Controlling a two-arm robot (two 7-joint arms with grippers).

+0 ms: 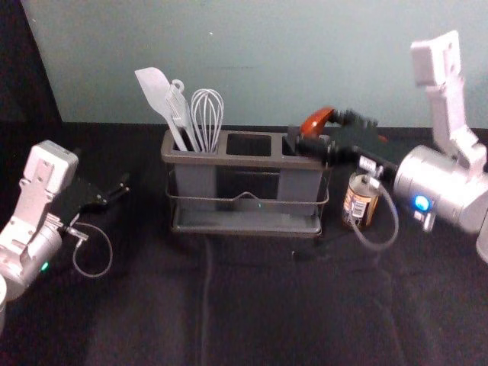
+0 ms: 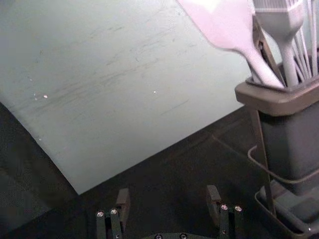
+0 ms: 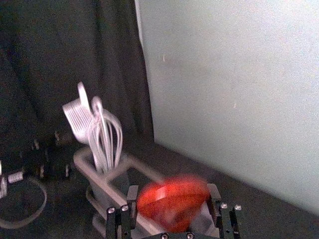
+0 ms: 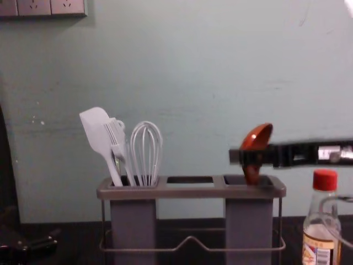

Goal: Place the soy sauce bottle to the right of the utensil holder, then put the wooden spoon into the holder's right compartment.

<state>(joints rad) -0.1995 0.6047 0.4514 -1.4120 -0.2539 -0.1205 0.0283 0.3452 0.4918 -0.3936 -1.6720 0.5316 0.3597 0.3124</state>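
Over the right compartment (image 4: 249, 226) of the boxy grey plastic utensil holder (image 4: 190, 194), my right gripper (image 3: 173, 193) releases the red-brown wooden spoon (image 4: 260, 136) bowl-up for handle-first seating, red-capped glass soy sauce bottle (image 4: 317, 243) standing holder's right, left gripper (image 2: 167, 201) parked left, jaws apart.

The place looked most like a robotics lab or test room, with kitchen things set out in it. A robot's left arm (image 1: 30, 229) and right arm (image 1: 435, 179), cabled and showing small lights, reached over a bench (image 1: 152, 305) covered in creased black cloth. Behind the bench rose a plain pale green-grey wall (image 4: 193, 72), scuffed and specked, with socket plates (image 4: 34, 6) high on the left in the chest view. Dark, curtain-like fabric (image 3: 50, 59) hung beside the wall. The kitchen touch came from the utensil holder (image 4: 193, 192), whisk (image 4: 146, 154), spatula (image 4: 98, 131) and soy sauce bottle (image 4: 320, 251).
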